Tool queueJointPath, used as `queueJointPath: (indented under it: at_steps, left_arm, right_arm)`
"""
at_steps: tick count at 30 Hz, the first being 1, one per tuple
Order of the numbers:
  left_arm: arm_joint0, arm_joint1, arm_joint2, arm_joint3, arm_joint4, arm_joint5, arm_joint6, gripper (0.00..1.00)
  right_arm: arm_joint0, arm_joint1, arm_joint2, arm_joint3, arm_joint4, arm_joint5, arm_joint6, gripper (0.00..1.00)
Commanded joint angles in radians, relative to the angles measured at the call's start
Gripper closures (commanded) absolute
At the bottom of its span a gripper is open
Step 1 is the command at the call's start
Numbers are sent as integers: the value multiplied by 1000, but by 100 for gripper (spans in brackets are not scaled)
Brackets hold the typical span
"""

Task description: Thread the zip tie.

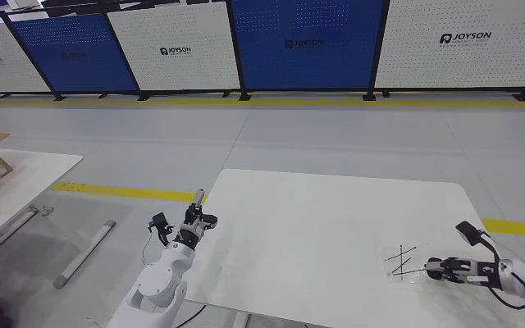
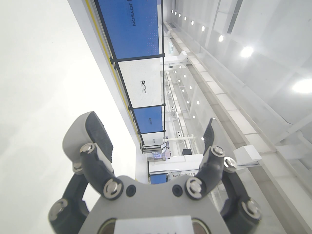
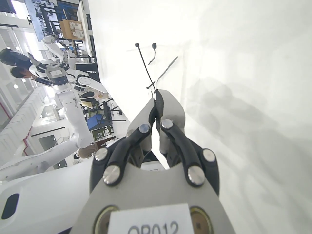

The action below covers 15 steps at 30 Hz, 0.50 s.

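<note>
Several black zip ties (image 1: 401, 261) lie on a clear plastic sheet (image 1: 392, 252) near the table's front right. In the right wrist view one straight zip tie (image 3: 143, 64) crosses a thinner one (image 3: 167, 68), and a short curled one (image 3: 153, 52) lies beside them. My right gripper (image 3: 155, 93) is shut, its tips pinching the end of the straight tie; from above, this gripper (image 1: 430, 268) sits just right of the ties. My left gripper (image 2: 153, 135) is open and holds nothing, standing at the table's left edge (image 1: 197, 203).
The white table (image 1: 328, 230) is bare across its middle and back. A second white table (image 1: 33, 176) stands to the left, off the floor's yellow line. Blue and white panels (image 1: 303, 41) close the far side.
</note>
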Motion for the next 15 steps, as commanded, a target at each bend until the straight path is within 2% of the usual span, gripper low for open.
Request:
queueJointPath:
  at_steps: [1,5,10,15]
  left_arm:
    - [0,0,0,0,0,0,0,0]
    - [0,0,0,0,0,0,0,0]
    - [0,0,0,0,0,0,0,0]
    - [0,0,0,0,0,0,0,0]
  right_arm:
    - [-3,2,5,3,15,-14,6,100]
    - [-17,5,29,3,82,-62,14,100]
    - [-53,9,66,9,232,-145,18,100]
    - [-108,40,48,-59,353,-148,18,100]
